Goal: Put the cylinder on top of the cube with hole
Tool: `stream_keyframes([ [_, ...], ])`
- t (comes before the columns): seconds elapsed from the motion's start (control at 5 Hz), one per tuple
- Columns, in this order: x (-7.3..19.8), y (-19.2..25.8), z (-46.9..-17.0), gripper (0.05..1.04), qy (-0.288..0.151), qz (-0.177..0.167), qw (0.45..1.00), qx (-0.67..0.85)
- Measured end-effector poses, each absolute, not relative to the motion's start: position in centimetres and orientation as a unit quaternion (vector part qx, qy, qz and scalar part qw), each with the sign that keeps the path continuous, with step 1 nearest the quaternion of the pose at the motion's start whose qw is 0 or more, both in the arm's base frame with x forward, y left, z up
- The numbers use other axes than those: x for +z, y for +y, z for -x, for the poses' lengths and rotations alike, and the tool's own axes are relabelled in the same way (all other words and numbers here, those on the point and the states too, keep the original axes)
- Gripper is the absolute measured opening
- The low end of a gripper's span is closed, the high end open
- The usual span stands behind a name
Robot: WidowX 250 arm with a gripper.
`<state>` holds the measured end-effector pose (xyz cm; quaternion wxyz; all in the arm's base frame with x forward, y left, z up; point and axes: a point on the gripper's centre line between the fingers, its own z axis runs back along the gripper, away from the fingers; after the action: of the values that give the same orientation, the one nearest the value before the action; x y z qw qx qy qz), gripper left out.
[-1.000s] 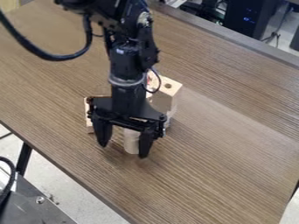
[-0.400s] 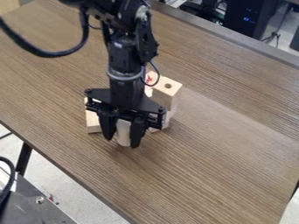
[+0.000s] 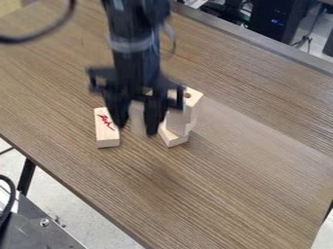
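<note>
The black gripper (image 3: 138, 127) hangs at the upper centre-left, shut on the pale wooden cylinder (image 3: 137, 116), which stands upright between its two fingers, blurred. Just to the right, the wooden cube with a hole (image 3: 191, 101) in its top sits on a small stack of pale blocks. The gripper's right side partly covers this cube and its hole.
Left of the cylinder, a wooden block with a red mark (image 3: 107, 136) lies on the brown table (image 3: 234, 185). A pale block (image 3: 172, 138) forms the bottom of the stack. Computer gear stands beyond the table's far edge.
The gripper first closed around the cylinder, then rose with it toward the top of the view. The red-marked block and the stack's lower part have come into sight.
</note>
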<state>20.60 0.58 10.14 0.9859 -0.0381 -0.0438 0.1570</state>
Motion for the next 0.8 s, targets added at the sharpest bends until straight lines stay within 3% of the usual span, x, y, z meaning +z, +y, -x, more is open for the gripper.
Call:
stream_keyframes([
  [0.4,17.8,-0.2,-22.2,0.523,-0.113,0.048,0.989,0.088],
  [0.8,17.3,-2.0,-26.0,0.523,-0.1,0.043,0.994,0.009],
])
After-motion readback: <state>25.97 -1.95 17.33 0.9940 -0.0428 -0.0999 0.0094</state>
